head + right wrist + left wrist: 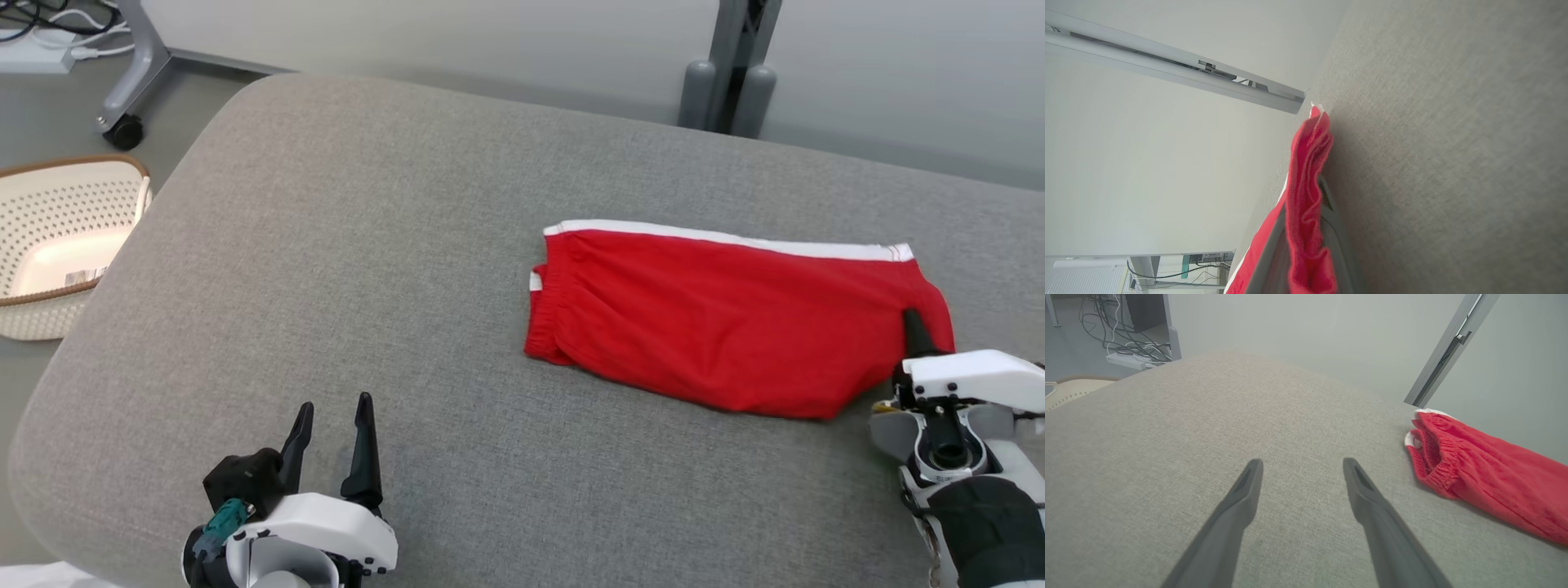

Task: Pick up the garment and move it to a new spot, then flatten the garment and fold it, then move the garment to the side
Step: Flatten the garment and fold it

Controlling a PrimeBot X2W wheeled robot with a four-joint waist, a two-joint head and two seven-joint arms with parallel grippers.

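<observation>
the folded shorts (718, 318) lie on the right of the grey surface (326, 269). right jaws are clenched on their right edge; left jaws hang released, well apart. dragging by one pinched edge could pull the fold open or let cloth slip.

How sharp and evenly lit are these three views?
Head view: soft even light, crisp, faint shadow under the red garment. Left wrist view: left hand soft, far cushion edge hazy. Right wrist view: garment near the lens blurred, scene tilted sideways.
</observation>
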